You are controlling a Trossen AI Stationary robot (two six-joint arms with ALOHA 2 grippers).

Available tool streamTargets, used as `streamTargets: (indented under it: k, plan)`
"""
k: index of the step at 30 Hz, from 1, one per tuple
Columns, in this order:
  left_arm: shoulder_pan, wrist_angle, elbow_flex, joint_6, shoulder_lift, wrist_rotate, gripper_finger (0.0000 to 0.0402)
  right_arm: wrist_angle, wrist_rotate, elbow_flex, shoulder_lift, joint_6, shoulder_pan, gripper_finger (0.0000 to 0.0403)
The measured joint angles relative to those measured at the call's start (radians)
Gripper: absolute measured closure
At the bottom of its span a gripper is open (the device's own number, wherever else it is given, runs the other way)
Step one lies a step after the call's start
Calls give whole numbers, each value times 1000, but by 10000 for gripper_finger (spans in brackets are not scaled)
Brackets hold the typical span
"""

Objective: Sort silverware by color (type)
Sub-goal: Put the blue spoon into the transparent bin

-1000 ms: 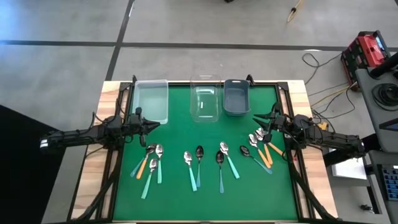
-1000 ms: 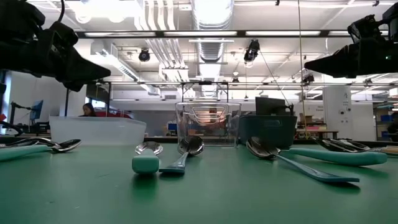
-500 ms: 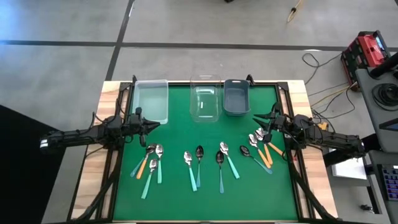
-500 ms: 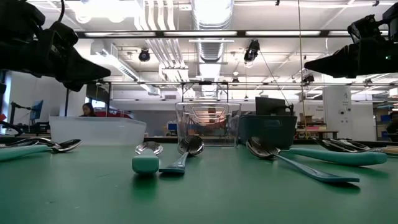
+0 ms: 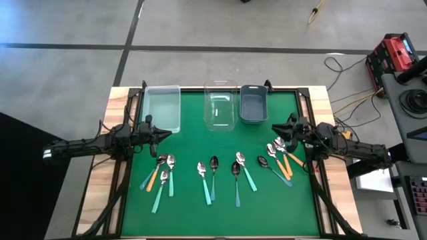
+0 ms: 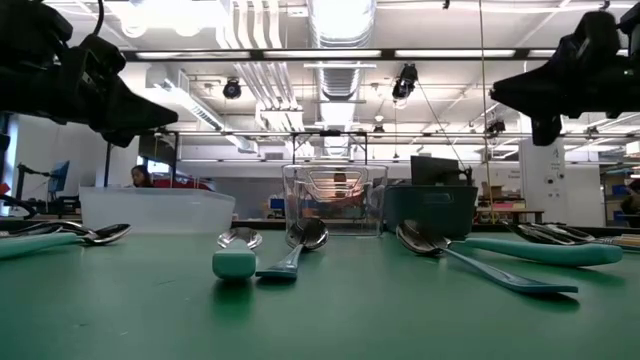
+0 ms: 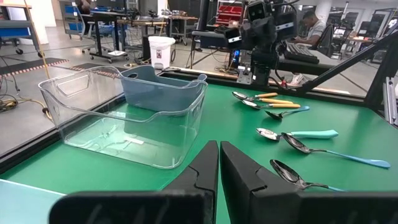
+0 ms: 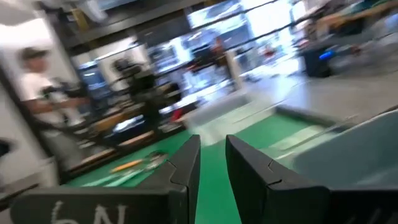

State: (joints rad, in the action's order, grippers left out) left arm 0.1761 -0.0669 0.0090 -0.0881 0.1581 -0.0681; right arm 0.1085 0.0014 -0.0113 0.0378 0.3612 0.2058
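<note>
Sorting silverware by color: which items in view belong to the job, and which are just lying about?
Job:
spoons, spread across the green mat
three bins along the far edge
left gripper, shut
right gripper

Lying about:
red case
floor cables

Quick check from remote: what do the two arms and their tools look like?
Both arms are dark, slim and jointed. The left tool ends in two black, flat, tapered fingers. The right tool has matching black fingers, with white lettering on the body below them. Thin cables run along the right arm.

blur: right wrist view, spoons point(image 8: 134, 165) smeared | cut off: left arm point(image 6: 70, 70) in low view
</note>
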Motion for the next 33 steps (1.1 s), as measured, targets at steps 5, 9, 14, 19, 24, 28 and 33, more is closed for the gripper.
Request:
streamTargets:
  k: [5, 9, 14, 19, 24, 28, 33]
  plan:
    - [0, 0, 0, 0, 0, 0, 401, 55, -18, 0, 28, 58, -19, 335]
    - [0, 0, 0, 0, 0, 0, 401, 140, -21, 0, 55, 113, -34, 335]
    - [0, 0, 0, 0, 0, 0, 401, 256, -28, 0, 84, 137, -62, 335]
    - [0, 0, 0, 0, 0, 0, 401, 292, -28, -20, 131, 131, -97, 335]
    - [0, 0, 0, 0, 0, 0, 401, 286, -28, -81, 221, 114, -103, 335]
    - [0, 0, 0, 0, 0, 0, 401, 202, -28, -170, 316, 119, -103, 335]
    - [0, 0, 0, 0, 0, 0, 401, -47, -28, -327, 444, 185, -103, 335]
